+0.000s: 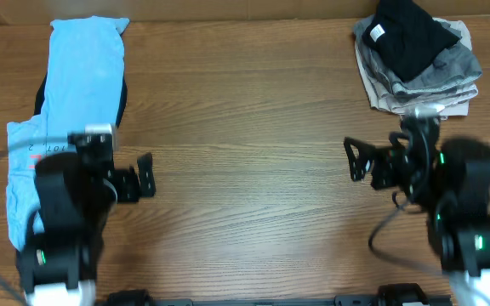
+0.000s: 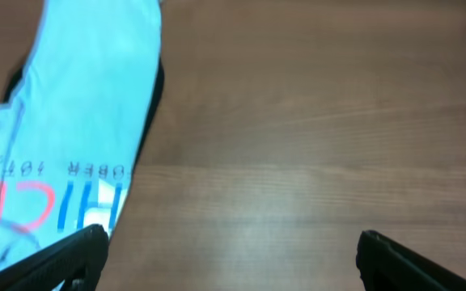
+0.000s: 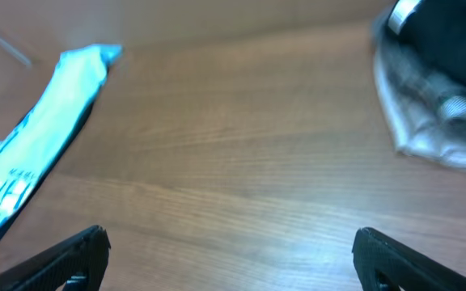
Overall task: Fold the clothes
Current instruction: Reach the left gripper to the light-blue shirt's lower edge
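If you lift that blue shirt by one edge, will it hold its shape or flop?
Probably flop: the blue shirt lies in a soft, wrinkled strip, so it would likely drape and unfold. It looks thin, so probably light. Pushed, it may bunch, and could drag the dark garment under it.

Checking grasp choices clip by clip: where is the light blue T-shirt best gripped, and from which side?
Probably the light blue T-shirt's far end, the left gripper coming from the table on its right. It lies as a long strip, its near end hidden under the left arm; a dark garment lies beneath, so pinch only the blue layer.
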Robot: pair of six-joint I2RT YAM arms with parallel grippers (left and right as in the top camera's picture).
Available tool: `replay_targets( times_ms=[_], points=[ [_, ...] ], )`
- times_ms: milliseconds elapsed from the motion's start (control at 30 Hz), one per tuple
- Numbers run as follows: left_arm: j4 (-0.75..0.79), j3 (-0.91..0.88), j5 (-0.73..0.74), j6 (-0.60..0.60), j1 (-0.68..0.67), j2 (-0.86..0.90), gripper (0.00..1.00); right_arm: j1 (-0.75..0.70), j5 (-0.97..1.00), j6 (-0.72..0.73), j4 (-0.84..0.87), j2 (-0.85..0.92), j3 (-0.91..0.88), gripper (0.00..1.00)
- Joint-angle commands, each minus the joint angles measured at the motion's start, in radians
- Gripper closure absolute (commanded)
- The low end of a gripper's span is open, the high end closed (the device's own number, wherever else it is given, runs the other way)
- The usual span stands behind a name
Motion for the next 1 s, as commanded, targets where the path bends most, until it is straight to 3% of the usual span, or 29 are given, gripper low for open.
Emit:
replay_targets(
  times_ms=[0, 233, 267, 300, 533, 967],
  points=[
    [-0.049, 0.135, -0.008, 0.020, 0.005, 0.153, 0.00, 0.003, -0.062, 0.004, -0.016, 0.138, 0.097, 0.00],
    [0.057, 0.172, -0.027, 0.045, 0.005, 0.452, 0.00, 0.003, -0.150, 0.003, 0.034, 0.374, 0.113, 0.00],
    [0.057, 0.172, -0.076, 0.023, 0.006, 0.504, 0.14, 0.003, -0.150, 0.003, 0.037, 0.413, 0.113, 0.00],
    [0.055, 0.172, -0.112, -0.005, 0.007, 0.530, 0.17, 0.003, -0.150, 0.003, 0.038, 0.433, 0.113, 0.00],
    [0.044, 0.172, -0.292, -0.075, 0.038, 0.686, 0.14, 0.003, -0.150, 0.003, 0.037, 0.524, 0.113, 0.02],
    [0.171, 0.172, -0.313, -0.074, 0.155, 0.953, 0.17, 0.003, -0.138, 0.003, 0.045, 0.575, 0.113, 0.12]
  ],
)
